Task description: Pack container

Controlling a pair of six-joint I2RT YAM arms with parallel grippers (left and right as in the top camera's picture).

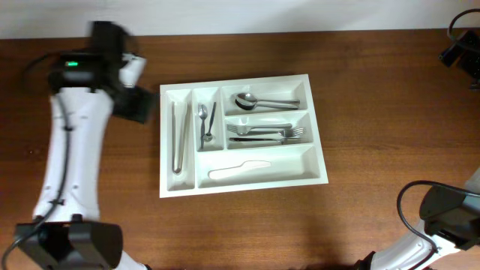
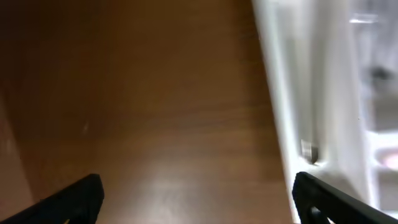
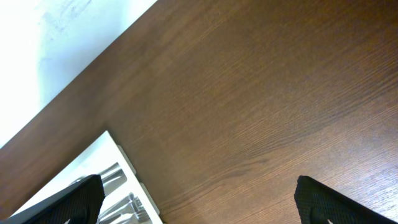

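The container (image 1: 247,186) is a large white tray in the middle of the brown table. It holds tongs (image 1: 180,135), small spoons (image 1: 206,124), larger spoons (image 1: 259,100), forks (image 1: 264,132) and a white plastic knife (image 1: 238,170), each kind in its own compartment. My left gripper (image 1: 142,106) hangs just left of the tray's far left corner. It is open and empty over bare wood (image 2: 199,205), with the tray's blurred rim (image 2: 311,93) at its right. My right gripper (image 3: 199,205) is open and empty over the table, and the container's corner (image 3: 87,158) lies at its lower left.
The left arm (image 1: 71,150) runs along the table's left side from its base (image 1: 71,244). The right arm's base (image 1: 442,217) sits at the near right, and its black end (image 1: 461,46) shows at the far right edge. A white wall (image 3: 56,37) borders the table's far side.
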